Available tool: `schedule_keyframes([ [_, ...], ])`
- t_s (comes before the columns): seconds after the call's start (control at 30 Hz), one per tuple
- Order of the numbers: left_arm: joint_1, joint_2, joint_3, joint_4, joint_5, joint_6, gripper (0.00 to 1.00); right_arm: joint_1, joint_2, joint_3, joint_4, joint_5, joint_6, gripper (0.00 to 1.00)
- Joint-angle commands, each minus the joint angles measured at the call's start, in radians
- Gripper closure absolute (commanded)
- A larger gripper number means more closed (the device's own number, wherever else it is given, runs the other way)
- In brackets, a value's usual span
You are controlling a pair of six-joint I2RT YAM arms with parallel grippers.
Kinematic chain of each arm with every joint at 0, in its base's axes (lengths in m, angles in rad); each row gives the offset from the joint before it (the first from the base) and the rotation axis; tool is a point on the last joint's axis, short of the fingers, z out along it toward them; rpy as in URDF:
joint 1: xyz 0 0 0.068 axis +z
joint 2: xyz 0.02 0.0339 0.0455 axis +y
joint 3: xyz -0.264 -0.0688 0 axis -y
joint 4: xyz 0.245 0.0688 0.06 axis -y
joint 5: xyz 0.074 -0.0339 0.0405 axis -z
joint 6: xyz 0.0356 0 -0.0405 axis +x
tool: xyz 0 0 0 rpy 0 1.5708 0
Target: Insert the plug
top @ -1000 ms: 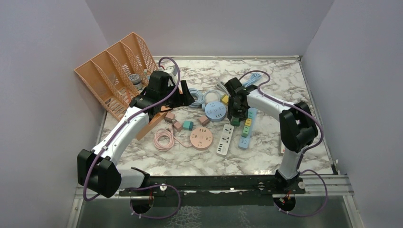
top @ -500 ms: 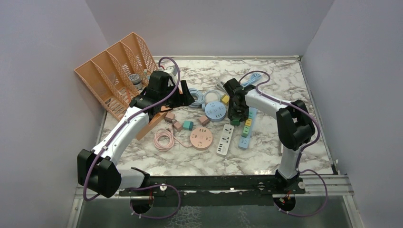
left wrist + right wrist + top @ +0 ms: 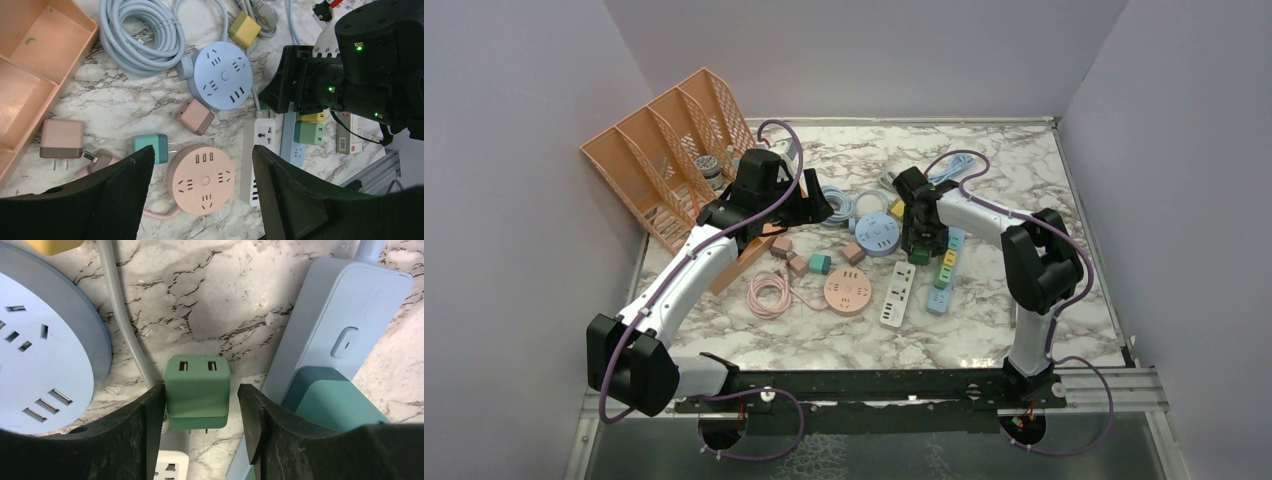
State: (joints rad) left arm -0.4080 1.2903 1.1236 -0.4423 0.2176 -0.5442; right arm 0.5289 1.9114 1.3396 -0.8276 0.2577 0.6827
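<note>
A green plug adapter [image 3: 197, 390] lies on the marble, prongs toward the white power strip [image 3: 172, 467]. My right gripper [image 3: 200, 410] is open and straddles it; the left finger sits against its side and the right finger stands a little apart. In the top view the plug [image 3: 919, 256] lies just below the right gripper [image 3: 921, 242], between the white strip [image 3: 898, 293] and the blue power strip [image 3: 944, 270]. My left gripper [image 3: 202, 165] is open and empty, hovering above the pink round socket [image 3: 202, 179].
A blue round socket [image 3: 45, 355] lies left of the plug, with the white strip's grey cable beside it. The blue strip [image 3: 340, 325] holds teal, yellow and green adapters. Loose pink and teal adapters [image 3: 150, 147], a coiled cable [image 3: 140, 35] and an orange file rack [image 3: 669, 150] lie to the left.
The right arm's elbow has swung slightly left and its gripper has shifted a little over the green plug. The left arm has not moved.
</note>
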Motion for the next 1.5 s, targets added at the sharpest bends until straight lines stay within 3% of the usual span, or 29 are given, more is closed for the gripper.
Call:
schedule_keyframes([
  [0.0,-0.002,-0.016,0.003,0.012,0.012,-0.005,0.26,-0.001,0.0,-0.005,0.028,0.023,-0.021,0.43],
  [0.13,-0.003,-0.014,0.006,0.011,0.012,-0.006,0.26,-0.002,0.002,-0.016,0.04,-0.012,-0.019,0.46],
  [0.4,-0.002,-0.011,0.013,0.013,0.026,0.0,0.26,-0.001,-0.003,-0.054,0.086,-0.057,0.014,0.82],
  [0.6,-0.003,-0.001,-0.001,0.046,0.101,-0.005,0.26,-0.002,-0.15,-0.058,0.153,-0.068,0.033,0.84],
  [0.8,-0.026,-0.014,-0.067,0.189,0.163,-0.074,0.26,-0.002,-0.298,-0.084,0.333,-0.228,0.02,0.84],
  [1.03,-0.028,0.022,0.002,0.241,0.218,-0.192,0.26,-0.002,-0.431,-0.193,0.698,-0.599,-0.371,0.88],
  [1.17,-0.028,0.067,0.064,0.229,0.264,-0.266,0.26,-0.002,-0.509,-0.242,0.825,-0.759,-0.569,0.88],
  [1.47,-0.035,0.119,0.085,0.272,0.381,-0.37,0.26,-0.002,-0.593,-0.391,1.073,-0.963,-0.793,0.89],
])
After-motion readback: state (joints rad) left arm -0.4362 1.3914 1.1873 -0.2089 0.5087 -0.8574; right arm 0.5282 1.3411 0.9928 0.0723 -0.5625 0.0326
